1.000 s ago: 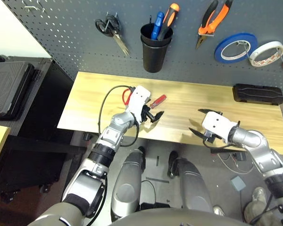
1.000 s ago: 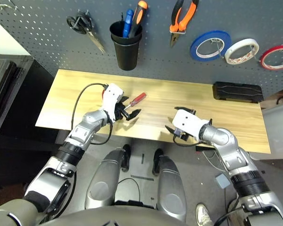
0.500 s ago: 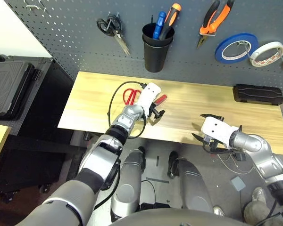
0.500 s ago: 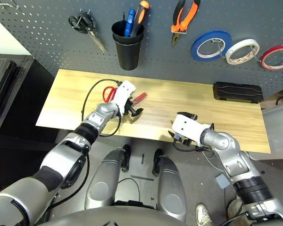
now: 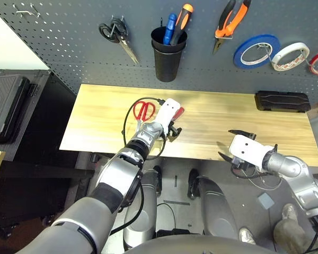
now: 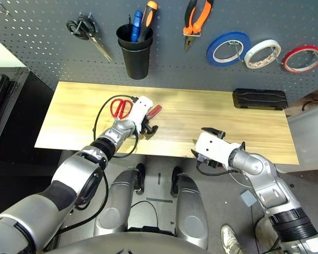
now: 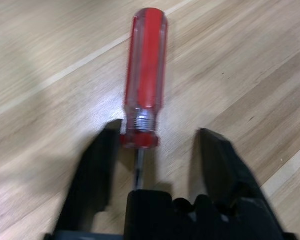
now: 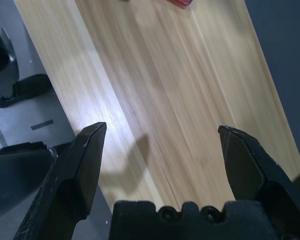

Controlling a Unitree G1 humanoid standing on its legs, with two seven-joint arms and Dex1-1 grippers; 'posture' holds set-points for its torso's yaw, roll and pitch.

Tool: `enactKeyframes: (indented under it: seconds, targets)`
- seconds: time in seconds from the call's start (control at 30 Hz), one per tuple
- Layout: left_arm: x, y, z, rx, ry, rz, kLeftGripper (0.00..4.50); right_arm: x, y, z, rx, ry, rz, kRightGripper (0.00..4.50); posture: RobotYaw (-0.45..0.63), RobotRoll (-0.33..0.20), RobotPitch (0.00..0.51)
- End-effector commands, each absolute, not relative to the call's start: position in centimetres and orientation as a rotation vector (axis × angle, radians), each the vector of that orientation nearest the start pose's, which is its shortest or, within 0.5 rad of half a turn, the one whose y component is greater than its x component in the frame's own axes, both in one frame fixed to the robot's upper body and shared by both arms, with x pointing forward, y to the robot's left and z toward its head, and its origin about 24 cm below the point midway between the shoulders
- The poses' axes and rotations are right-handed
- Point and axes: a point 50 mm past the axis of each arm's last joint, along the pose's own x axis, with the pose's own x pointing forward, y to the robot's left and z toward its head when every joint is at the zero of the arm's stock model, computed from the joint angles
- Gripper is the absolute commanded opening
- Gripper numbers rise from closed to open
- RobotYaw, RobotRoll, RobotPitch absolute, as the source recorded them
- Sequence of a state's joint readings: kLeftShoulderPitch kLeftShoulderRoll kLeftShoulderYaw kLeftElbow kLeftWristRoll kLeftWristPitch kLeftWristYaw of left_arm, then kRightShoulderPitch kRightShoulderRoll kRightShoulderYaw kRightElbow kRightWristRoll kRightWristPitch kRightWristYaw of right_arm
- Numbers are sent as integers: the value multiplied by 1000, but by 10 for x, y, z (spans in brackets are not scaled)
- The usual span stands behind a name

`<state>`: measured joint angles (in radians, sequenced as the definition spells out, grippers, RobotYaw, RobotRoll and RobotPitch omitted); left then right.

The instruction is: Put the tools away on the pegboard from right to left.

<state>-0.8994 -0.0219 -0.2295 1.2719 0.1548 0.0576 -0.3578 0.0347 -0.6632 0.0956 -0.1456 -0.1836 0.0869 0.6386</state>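
Light wood tbl (image 5: 212,121): red scissors (image 5: 144,111), red screwdriver (image 7: 147,75) & blk case (image 5: 282,101) on it.

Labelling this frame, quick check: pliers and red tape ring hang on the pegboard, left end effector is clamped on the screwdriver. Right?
Not clamped: the left wrist view shows the left end effector open, with clear space between one finger and the screwdriver. Pliers and red tape ring do hang on the pegboard.
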Motion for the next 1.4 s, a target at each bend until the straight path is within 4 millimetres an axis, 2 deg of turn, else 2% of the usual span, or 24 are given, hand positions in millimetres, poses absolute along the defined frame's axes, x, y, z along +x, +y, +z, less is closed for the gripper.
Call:
enactKeyframes:
  seconds: [0.03, 0.1, 0.13, 0.27, 0.43, 0.57, 0.77, 0.97, 1.2, 1.4]
  targets:
    - [350, 51, 12, 427, 520, -688, 1568, 228, -223, 61, -811, 293, 691, 4500, 44, 0, 261]
    - [350, 51, 12, 427, 514, -690, 880, 228, -224, 61, -810, 296, 692, 4500, 53, 0, 263]
    - [350, 51, 12, 427, 511, -689, 800, 227, -224, 61, -810, 296, 695, 4500, 58, 0, 263]
    - [350, 50, 14, 402, 477, -707, 800, 229, -224, 63, -795, 251, 734, 4500, 91, 0, 269]
    - [348, 54, 18, 332, 400, -693, 800, 240, -226, 72, -699, 93, 737, 4500, 132, 0, 271]
    - [336, 60, 27, 273, 322, -680, 800, 250, -231, 72, -644, 41, 740, 4500, 167, 0, 272]
    - [305, 70, 47, 179, 242, -622, 800, 263, -229, 67, -581, -6, 778, 4500, 237, 0, 270]
    - [279, 76, 69, 120, 89, -584, 800, 280, -231, 68, -563, -47, 782, 4500, 294, 0, 264]
    - [261, 85, 100, 5, -115, -527, 800, 298, -237, 71, -536, -87, 771, 4500, 351, 0, 251]
    - [250, 98, 128, 3, -232, -487, 800, 309, -244, 79, -480, -122, 754, 4500, 373, 0, 240]
